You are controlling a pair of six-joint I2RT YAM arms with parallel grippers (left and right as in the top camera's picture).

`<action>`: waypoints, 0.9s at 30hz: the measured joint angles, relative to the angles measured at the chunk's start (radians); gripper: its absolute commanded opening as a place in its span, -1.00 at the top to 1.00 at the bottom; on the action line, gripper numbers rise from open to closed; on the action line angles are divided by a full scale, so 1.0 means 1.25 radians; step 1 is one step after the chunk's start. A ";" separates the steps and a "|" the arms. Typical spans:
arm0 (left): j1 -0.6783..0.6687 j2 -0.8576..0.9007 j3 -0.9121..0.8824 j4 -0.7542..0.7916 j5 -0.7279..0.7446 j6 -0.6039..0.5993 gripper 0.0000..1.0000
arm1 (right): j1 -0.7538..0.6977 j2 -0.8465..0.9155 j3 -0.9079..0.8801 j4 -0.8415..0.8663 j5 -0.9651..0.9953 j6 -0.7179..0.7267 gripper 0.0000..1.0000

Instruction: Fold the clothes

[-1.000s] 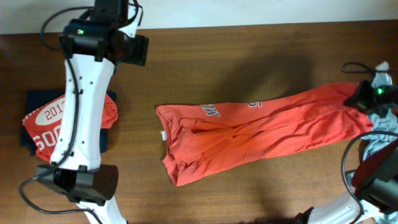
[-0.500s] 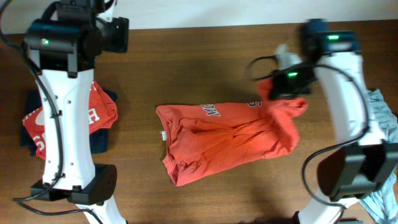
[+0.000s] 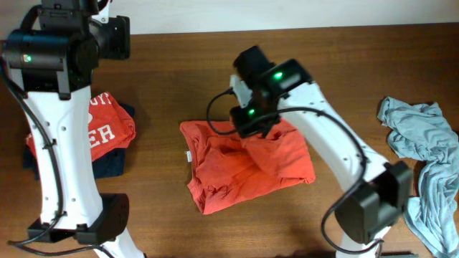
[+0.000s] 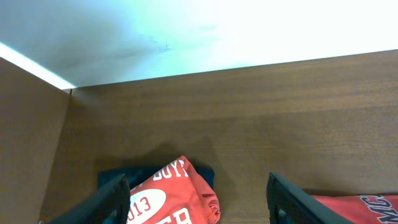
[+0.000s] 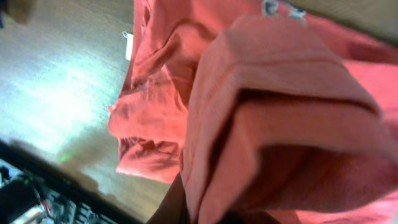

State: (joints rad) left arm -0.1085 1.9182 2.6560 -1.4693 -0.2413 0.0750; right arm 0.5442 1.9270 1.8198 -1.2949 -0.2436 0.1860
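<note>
An orange T-shirt (image 3: 237,168) lies in the middle of the table, its right end doubled back over its middle. My right gripper (image 3: 251,129) is shut on that orange fold and holds it over the shirt; in the right wrist view the bunched orange cloth (image 5: 273,124) fills the middle and right of the frame and hides the fingers. My left gripper (image 4: 199,205) is open and empty, high above the far left of the table. Below it lies a folded red shirt with white print (image 4: 177,199), which also shows in the overhead view (image 3: 107,129), on a dark blue folded garment (image 3: 107,161).
A crumpled light blue garment (image 3: 423,154) lies at the right edge of the table. The wooden table (image 3: 179,72) meets a white wall at the back. The left arm's white links stand over the table's left side.
My right gripper has carried the shirt's right end from the far right leftward, over the shirt's middle. The left arm has shifted left, uncovering more of the folded pile.
</note>
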 measured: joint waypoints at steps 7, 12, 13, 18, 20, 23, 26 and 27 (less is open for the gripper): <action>0.000 -0.002 0.000 0.000 -0.002 0.000 -0.40 | 0.064 0.058 -0.027 0.025 -0.078 -0.008 0.10; 0.000 -0.002 0.000 0.000 -0.002 0.000 -0.40 | 0.110 0.049 -0.027 0.033 -0.135 -0.046 0.10; 0.000 -0.002 0.000 0.000 -0.002 0.000 -0.40 | 0.110 0.046 -0.027 0.032 -0.135 -0.048 0.11; 0.000 -0.002 0.000 0.000 -0.002 0.000 -0.40 | 0.052 0.019 -0.027 0.000 -0.085 -0.036 0.20; 0.000 -0.002 0.000 0.000 -0.002 0.000 -0.41 | -0.004 0.013 -0.027 -0.017 -0.050 -0.028 0.37; 0.000 -0.002 0.000 0.000 -0.002 0.000 -0.42 | -0.094 0.013 -0.029 -0.034 -0.012 -0.022 0.56; 0.000 -0.002 0.000 0.000 -0.002 0.000 -0.43 | -0.157 0.010 -0.058 -0.035 0.008 -0.020 0.64; 0.000 -0.002 0.000 0.001 -0.002 0.000 -0.43 | -0.168 0.009 -0.078 -0.034 0.009 -0.019 0.65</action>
State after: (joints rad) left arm -0.1089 1.9163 2.6560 -1.4685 -0.2443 0.0750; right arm 0.3340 1.9377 1.7222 -1.3373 -0.2317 0.1619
